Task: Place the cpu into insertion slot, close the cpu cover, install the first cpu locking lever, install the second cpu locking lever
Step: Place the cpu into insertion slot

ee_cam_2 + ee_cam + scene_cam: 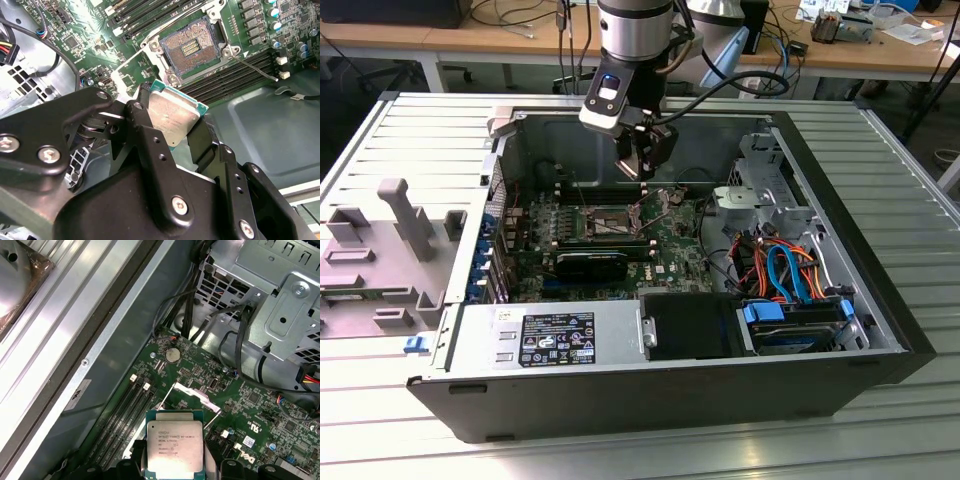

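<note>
Step 1 of 4 in hand: the cpu (172,119) is clamped by its edges in the gripper (648,172), metal top up, held over the motherboard and not yet in the insertion slot (192,46). The slot lies bare w/ contacts showing, near the chip but apart from it. The cpu cover (192,394) looks swung up; 1 locking lever (252,65) sticks out loose beside the slot. Judgement: seating calls for the chip square over the socket, level, corners matched, lowered gently, since the contacts prob. damage easily.
</note>
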Controlling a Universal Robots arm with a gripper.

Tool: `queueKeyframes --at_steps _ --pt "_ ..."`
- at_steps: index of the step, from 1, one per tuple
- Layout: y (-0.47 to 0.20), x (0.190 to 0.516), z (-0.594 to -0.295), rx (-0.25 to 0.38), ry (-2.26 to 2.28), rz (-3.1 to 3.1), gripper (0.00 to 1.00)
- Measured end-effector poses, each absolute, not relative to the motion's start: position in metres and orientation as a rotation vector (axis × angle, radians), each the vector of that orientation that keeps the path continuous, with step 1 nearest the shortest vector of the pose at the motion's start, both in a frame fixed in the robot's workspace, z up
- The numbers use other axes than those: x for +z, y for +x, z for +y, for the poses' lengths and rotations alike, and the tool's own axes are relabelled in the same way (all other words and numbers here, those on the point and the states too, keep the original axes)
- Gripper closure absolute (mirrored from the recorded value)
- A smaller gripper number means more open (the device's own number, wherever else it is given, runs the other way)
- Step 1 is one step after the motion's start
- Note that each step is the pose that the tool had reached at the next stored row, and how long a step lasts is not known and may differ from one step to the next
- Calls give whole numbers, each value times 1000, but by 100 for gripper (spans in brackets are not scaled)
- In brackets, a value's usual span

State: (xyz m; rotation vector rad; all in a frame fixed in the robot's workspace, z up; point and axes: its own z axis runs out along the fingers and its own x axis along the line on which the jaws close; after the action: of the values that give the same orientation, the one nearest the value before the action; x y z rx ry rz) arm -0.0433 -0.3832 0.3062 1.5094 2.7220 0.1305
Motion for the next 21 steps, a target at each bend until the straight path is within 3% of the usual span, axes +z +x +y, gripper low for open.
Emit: queueKeyframes --at_steps 21 --pt "-43 306 -383 130 1539 2704 45"
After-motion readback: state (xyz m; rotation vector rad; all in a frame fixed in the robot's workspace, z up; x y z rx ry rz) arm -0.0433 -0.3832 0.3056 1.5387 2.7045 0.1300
